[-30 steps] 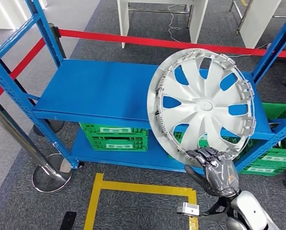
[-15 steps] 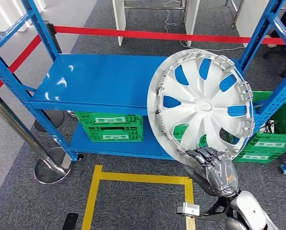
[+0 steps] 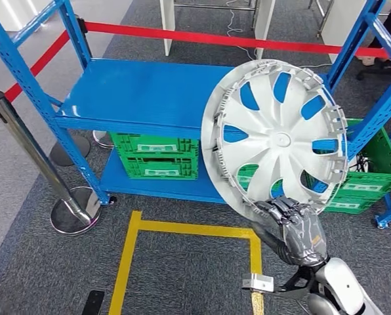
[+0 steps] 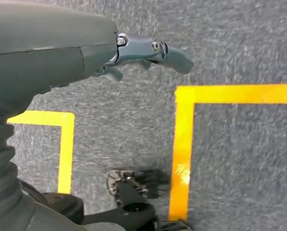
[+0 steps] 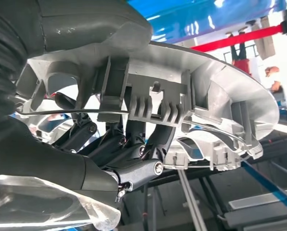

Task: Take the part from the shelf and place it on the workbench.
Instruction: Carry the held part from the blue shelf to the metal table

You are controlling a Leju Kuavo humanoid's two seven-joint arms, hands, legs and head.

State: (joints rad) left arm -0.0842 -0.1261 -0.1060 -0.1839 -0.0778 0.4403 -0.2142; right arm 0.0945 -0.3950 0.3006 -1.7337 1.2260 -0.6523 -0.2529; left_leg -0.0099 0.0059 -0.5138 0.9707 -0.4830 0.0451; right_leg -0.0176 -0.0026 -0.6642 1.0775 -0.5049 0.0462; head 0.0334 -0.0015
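Head view, nearest first: right hand (image 3: 296,231) grips the lower rim of the round silver-grey plastic wheel cover (image 3: 277,138), fingers wrapped over the edge. Cover is held upright and tilted, clear of the shelf, its spoked inner face toward the camera. Right wrist view confirms: dark fingers (image 5: 135,149) hooked under the ribbed rim of the cover (image 5: 193,91).

Left hand (image 4: 145,50) hangs over grey carpet, fingers extended and apart, holding nothing.

Floor: yellow tape outline (image 3: 134,230) on the carpet just below the hand; chrome stanchion post with round base (image 3: 72,213) to the left.

Beyond: blue metal shelf rack (image 3: 139,92), upper deck bare where visible; green plastic crates (image 3: 153,161) on the lower deck, more (image 3: 376,174) at far right behind the cover. Red barrier belt (image 3: 208,39) runs across behind the rack.

Versus the frame 0.5 s earlier: whole scene has shifted, so the camera moved. Rack and stanchion now sit more to the right and higher in frame; hand and cover keep nearly the same place in frame, grip unchanged.
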